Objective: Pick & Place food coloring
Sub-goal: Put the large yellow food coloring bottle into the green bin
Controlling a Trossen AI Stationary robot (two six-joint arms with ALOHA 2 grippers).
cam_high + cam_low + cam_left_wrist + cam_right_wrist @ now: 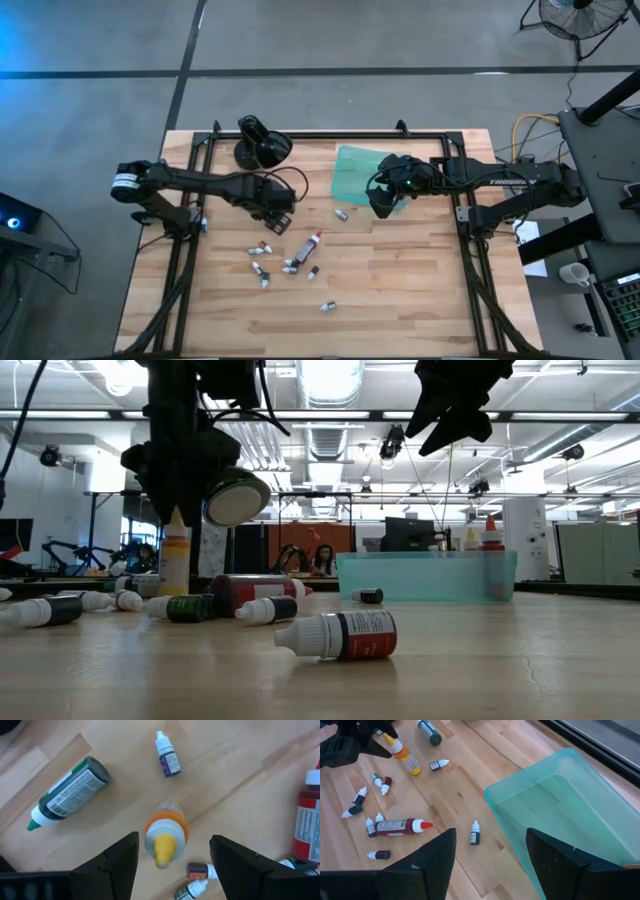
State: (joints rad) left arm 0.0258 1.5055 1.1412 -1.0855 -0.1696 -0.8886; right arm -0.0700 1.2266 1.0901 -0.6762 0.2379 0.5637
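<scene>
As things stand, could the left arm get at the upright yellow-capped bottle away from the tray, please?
Probably yes. The left gripper hangs right above the yellow-capped bottle with its jaws open to either side, and nothing lies between; the nearest small bottles lie apart from it.

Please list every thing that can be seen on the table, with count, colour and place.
table: one, light wood
small bottles: about ten, mostly dark, white caps, scattered mid-table
red bottles: two, larger, one upright at the tray, one lying among them
yellow-orange bottles: two, one at the tray, one upright under the left gripper
green bottle: one, lying near it
tray: one, teal, far side
black rounded object: one, far edge
left gripper: jaws open, above one yellow-orange bottle
right gripper: jaws open, above the tray's edge
</scene>
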